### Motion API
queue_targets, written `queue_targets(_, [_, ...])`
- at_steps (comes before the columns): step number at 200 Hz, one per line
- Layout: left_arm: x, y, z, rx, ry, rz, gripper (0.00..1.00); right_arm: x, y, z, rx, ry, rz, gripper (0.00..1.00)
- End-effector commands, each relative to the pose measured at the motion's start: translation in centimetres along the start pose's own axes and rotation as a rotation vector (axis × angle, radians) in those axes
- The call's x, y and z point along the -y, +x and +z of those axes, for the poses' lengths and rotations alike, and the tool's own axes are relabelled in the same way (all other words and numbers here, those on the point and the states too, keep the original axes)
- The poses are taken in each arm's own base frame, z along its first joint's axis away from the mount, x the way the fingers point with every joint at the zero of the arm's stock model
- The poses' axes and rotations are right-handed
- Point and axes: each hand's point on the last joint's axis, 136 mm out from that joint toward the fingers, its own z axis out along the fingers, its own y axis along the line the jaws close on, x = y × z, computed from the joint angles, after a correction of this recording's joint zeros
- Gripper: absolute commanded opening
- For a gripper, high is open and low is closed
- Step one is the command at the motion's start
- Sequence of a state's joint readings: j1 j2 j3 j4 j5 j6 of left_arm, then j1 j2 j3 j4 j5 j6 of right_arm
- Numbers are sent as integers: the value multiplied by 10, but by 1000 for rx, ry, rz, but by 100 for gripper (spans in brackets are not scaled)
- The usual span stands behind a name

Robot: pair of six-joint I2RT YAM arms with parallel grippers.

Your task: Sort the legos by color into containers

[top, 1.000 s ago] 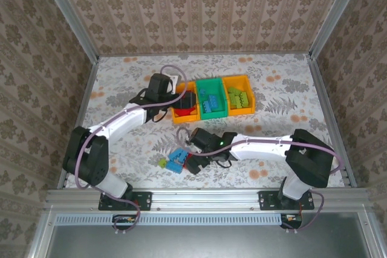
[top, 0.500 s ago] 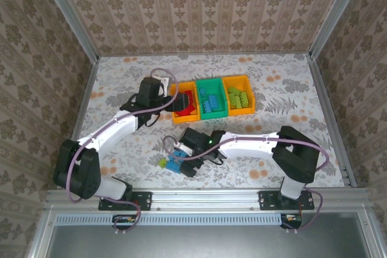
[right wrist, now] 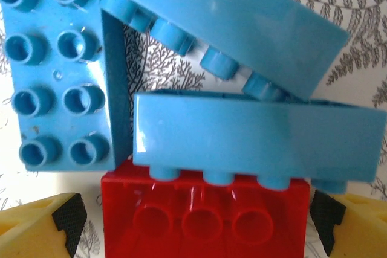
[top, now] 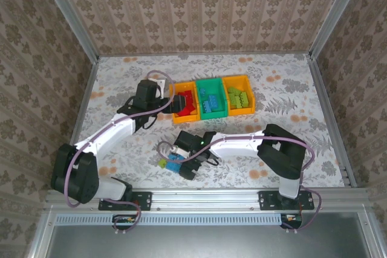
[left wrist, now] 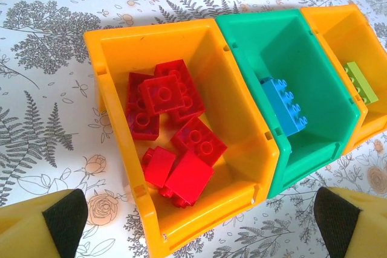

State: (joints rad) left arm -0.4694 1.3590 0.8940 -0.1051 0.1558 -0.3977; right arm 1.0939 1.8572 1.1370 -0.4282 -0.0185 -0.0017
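Jaws spread wide on both arms, nothing pinched; the right jaws straddle a loose red brick [right wrist: 205, 216] at the bottom of their wrist view, blue bricks [right wrist: 248, 134] piled above. Picking step: next, squeeze the red cleanly, then carry it to the orange bin [left wrist: 112, 113] under the left jaws.

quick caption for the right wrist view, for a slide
Open right pincer framing a red lego, three blue legos heaped just beyond it on the floral tabletop
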Motion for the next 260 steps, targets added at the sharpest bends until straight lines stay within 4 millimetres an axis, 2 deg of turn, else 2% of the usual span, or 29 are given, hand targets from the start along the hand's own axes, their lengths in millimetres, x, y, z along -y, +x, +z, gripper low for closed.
queue_targets(1, [-5,2,-10,11,-18,-9,100,3,4,5,-37,21,-23,96])
queue_targets(36, [-7,6,-12,10,-25,-12,100,6,0,4,-25,29,-22,83])
queue_targets(68, [-7,8,-11,3,-20,-18,100,12,8,-2,-52,63,-43,69])
queue_targets(101, [-8,10,-13,4,-24,-19,100,23,0,-31,29,71,-13,62])
queue_targets(106, [-18,6,-14,15,-45,-34,100,26,-4,-38,57,67,1,62])
queue_targets(120, [-20,6,-15,17,-57,-36,100,34,-14,-54,135,49,47,62])
queue_targets(151, [-29,7,-23,27,-96,-42,100,63,-43,-82,301,10,183,62])
queue_targets(183, [-43,14,-33,32,-155,-58,100,109,-73,-94,371,40,358,62])
queue_targets(219, [-56,38,-40,-24,-199,-71,100,163,-103,-89,381,25,608,60])
queue_targets(248, [-70,65,-43,-97,-261,-112,100,185,-122,-79,361,-33,755,58])
queue_targets(260, [-73,75,-44,-118,-269,-135,100,193,-122,-70,333,-25,795,58])
